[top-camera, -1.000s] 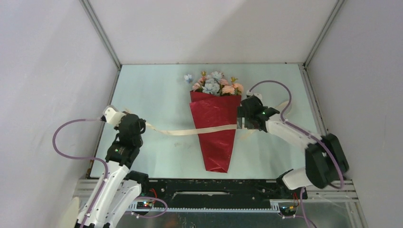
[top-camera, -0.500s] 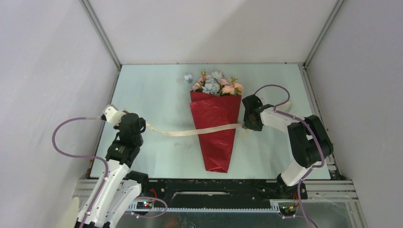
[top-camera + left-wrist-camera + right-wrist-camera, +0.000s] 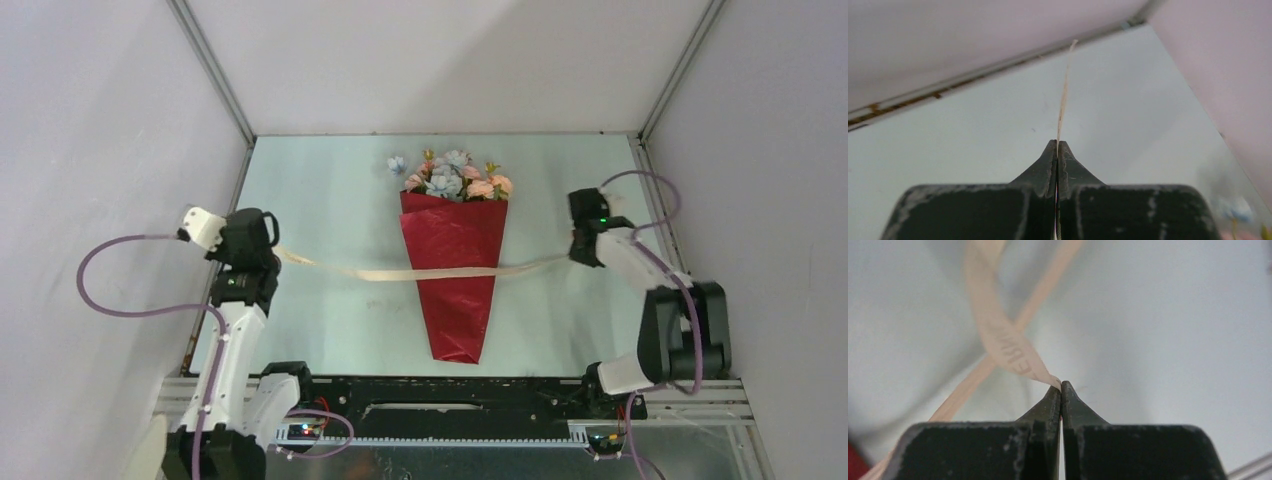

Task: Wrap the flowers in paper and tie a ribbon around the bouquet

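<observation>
The flowers [image 3: 452,178], pink and pale blue heads, poke out of the top of a red paper [image 3: 453,280] cone lying on the table's middle. A cream ribbon [image 3: 430,272] stretches across the cone from side to side. My left gripper [image 3: 268,248] is shut on the ribbon's left part; in the left wrist view the ribbon [image 3: 1063,100] runs edge-on out of the gripper [image 3: 1057,144]. My right gripper [image 3: 577,256] is shut on the ribbon's right end, where the ribbon [image 3: 1008,347] twists away from the gripper [image 3: 1061,386].
The pale green table [image 3: 330,190] is boxed in by grey walls on three sides. Metal frame rails [image 3: 215,75] run up the back corners. Purple cables [image 3: 120,300] loop from both arms. A black rail [image 3: 450,395] runs along the near edge.
My right gripper closed on the ribbon and pulled it rightward, away from the cone. My left gripper moved left and back. The ribbon now lies straighter across the paper.
</observation>
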{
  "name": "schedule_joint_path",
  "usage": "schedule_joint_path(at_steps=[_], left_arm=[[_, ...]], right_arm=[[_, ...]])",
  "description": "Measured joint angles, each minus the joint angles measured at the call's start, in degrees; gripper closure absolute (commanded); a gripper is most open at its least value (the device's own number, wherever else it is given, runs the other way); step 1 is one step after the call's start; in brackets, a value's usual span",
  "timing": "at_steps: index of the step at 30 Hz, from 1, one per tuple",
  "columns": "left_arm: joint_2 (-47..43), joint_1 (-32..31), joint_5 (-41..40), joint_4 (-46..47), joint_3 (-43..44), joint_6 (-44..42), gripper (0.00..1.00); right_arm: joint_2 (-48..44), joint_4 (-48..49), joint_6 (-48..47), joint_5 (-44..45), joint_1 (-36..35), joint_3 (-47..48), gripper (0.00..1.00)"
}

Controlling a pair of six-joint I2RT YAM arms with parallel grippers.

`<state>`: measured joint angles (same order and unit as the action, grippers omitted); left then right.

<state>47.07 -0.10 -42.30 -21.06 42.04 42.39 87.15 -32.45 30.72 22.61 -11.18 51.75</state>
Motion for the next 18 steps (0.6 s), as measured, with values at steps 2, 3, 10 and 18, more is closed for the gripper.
schedule_joint_path(at_steps=[2,3,10,18], left_arm=[[2.5,5.0,-0.3,0.1,1.2,0.0,1.00],[3.5,6.8,-0.4,-0.1,1.7,0.1,1.00],[14.9,16.6,-1.5,-6.6,11.6,3.1,1.00],[19.5,22.3,1.9,-6.8,16.8,2.8,1.00]], right_arm=[[-4.9,-0.8,-2.0,1.7,5.6,-0.1,1.00],[-7.3,-1.0,-2.9,2.0,8.7,-0.1,1.00],[-18.7,-0.4,-6.9,-2.4,27.9,-0.1,1.00],[-16.7,-0.4,-10.0,-10.2,34.9,5.8,1.00]])
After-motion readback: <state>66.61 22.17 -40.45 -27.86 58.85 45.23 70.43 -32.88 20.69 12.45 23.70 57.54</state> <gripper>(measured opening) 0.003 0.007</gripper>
